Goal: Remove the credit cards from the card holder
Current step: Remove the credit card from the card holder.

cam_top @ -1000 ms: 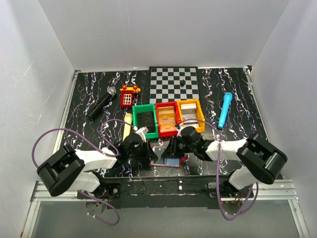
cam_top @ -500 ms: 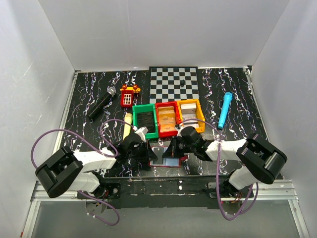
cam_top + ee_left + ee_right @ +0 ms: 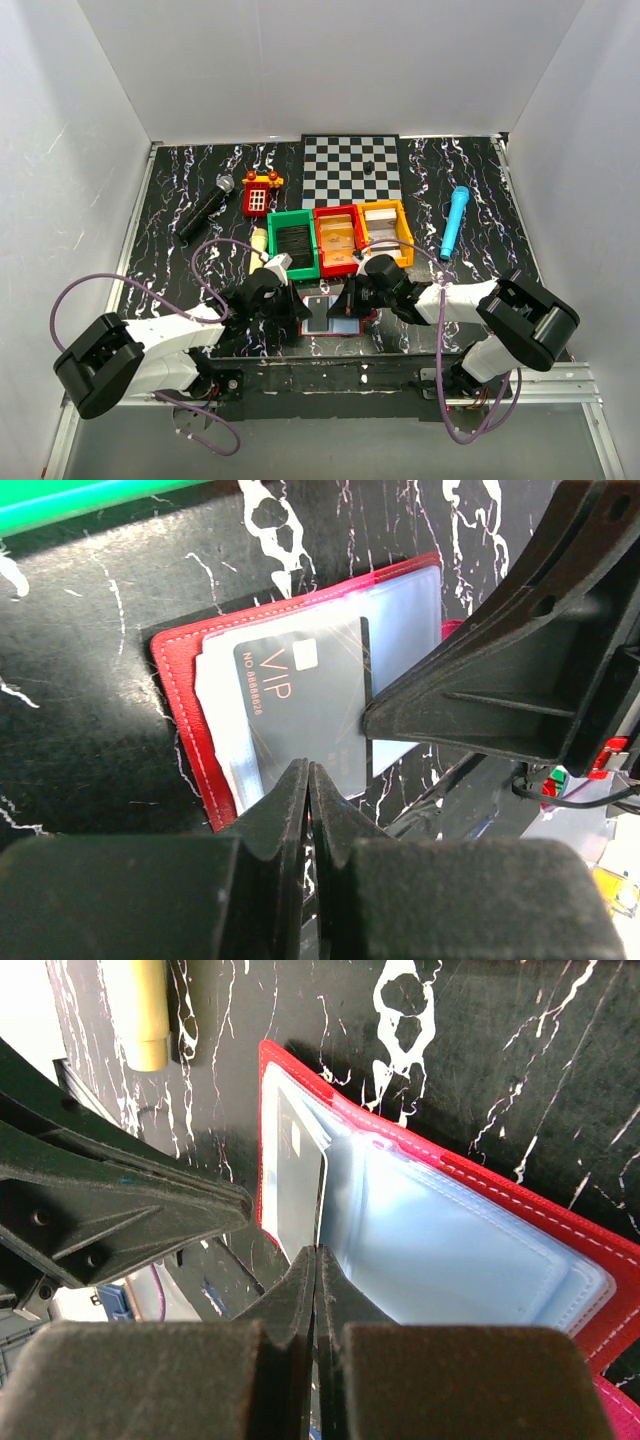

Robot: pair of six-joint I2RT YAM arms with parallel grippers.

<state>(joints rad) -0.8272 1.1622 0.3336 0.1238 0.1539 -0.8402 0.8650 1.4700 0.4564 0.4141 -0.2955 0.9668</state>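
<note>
We have the card holder (image 3: pixel 335 318) open at the near edge of the tabletop (image 3: pixel 470 190), right end effector (image 3: pixel 316 1255) pinched shut on a dark card (image 3: pixel 300 705), left end effector (image 3: pixel 308 780) closed beside it; next we should slide it free.

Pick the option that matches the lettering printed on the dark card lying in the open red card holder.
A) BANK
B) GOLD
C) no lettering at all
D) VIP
D: in the left wrist view the dark card, lying on the pale sleeves of the card holder, shows "VIP" in tan letters with a number line beside it.
</note>
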